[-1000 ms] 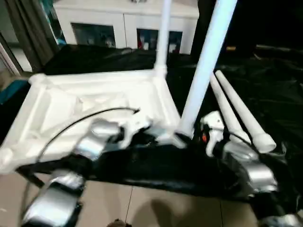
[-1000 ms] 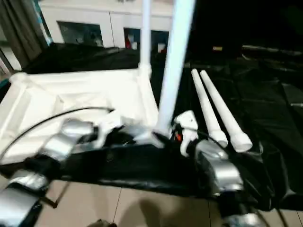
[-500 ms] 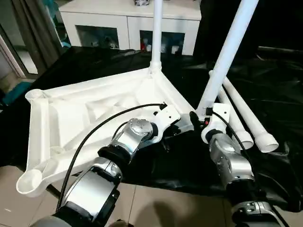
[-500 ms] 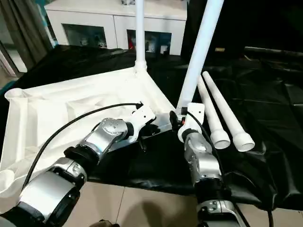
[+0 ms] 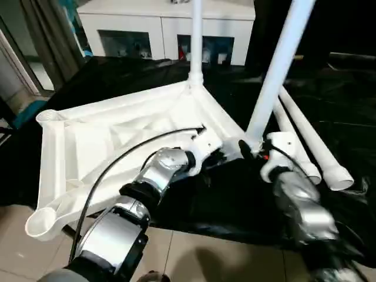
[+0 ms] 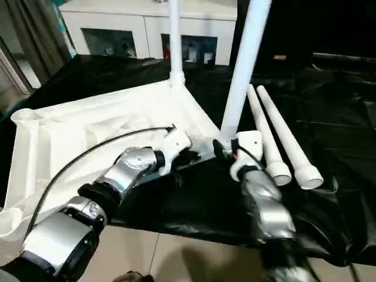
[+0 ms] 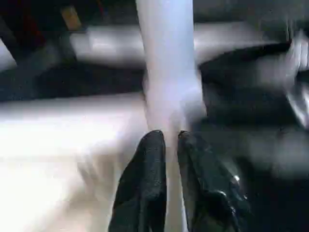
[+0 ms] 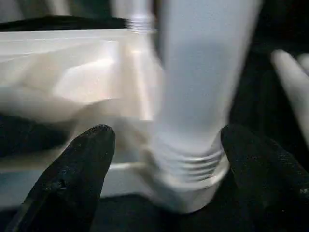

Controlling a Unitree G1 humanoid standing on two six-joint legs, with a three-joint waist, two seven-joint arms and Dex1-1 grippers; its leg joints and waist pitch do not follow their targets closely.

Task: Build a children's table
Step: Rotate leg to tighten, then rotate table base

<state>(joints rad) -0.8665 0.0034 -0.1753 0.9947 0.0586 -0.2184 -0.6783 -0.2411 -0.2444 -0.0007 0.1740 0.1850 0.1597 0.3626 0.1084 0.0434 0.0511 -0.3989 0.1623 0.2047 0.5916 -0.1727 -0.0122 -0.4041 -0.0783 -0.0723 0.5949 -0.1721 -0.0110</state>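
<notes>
The children's table lies upside down on a black sheet, its ribbed white top (image 5: 111, 135) facing up. One leg (image 5: 195, 41) stands in the far corner socket. A second leg (image 5: 276, 70) stands upright in the near right corner socket. Two loose legs (image 5: 311, 147) lie to the right. My left gripper (image 5: 214, 157) is at the top's near edge beside that socket, its fingers (image 7: 147, 164) closed on a thin white rim. My right gripper (image 8: 166, 133) is open, with the threaded foot of the leg (image 8: 193, 164) between its wide-apart fingers (image 8: 72, 179), gaps on both sides.
A white cabinet with glass doors (image 5: 170, 26) stands behind the table. The black sheet (image 5: 341, 94) covers the surface to the right and back. Tiled floor (image 5: 205, 258) shows in front, a curtain (image 5: 35, 53) at the left. A black cable (image 5: 117, 158) arcs over my left forearm.
The camera has shifted a little. My right forearm is blurred and has drawn slightly back from the near leg, which stays upright in its socket. The left arm is moving.
</notes>
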